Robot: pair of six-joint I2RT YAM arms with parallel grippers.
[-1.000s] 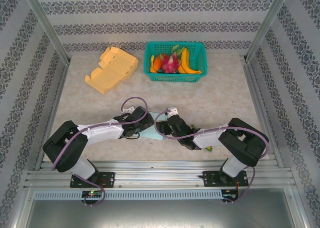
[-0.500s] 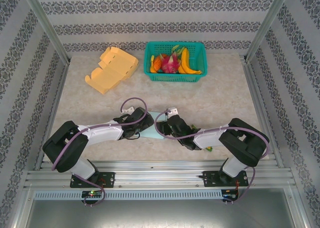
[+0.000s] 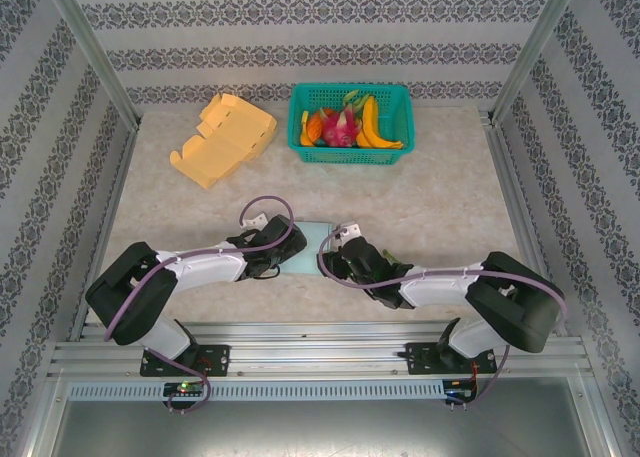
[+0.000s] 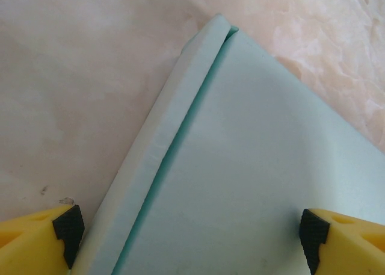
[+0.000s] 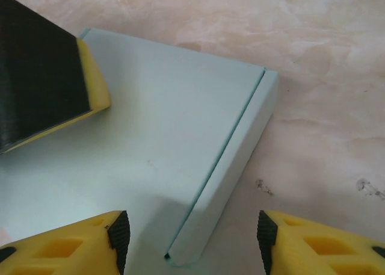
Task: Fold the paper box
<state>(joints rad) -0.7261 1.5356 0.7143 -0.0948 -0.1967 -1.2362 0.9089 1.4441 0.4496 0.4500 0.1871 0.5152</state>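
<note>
Paper box (image 3: 313, 242), pale green, lying flat on the surface (image 3: 450, 207). I read the left end effector (image 4: 191, 230) as spread wide and the right end effector (image 5: 192, 234) as partly open over opposite corners, holding nothing. Beyond the box is a fruit basket (image 3: 345, 154); beyond-left, a yellow carton (image 3: 225, 137). The box's long axis is hidden by the arms.

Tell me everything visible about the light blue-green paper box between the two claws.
The paper box is pale blue-green, plain and matte, thin card by its look. It lies flat on the marbled table near the arm bases, a shallow slab with a narrow flap folded along one edge. The left claw and the right claw stand open over opposite sides; one left finger seems to rest on its top.
</note>
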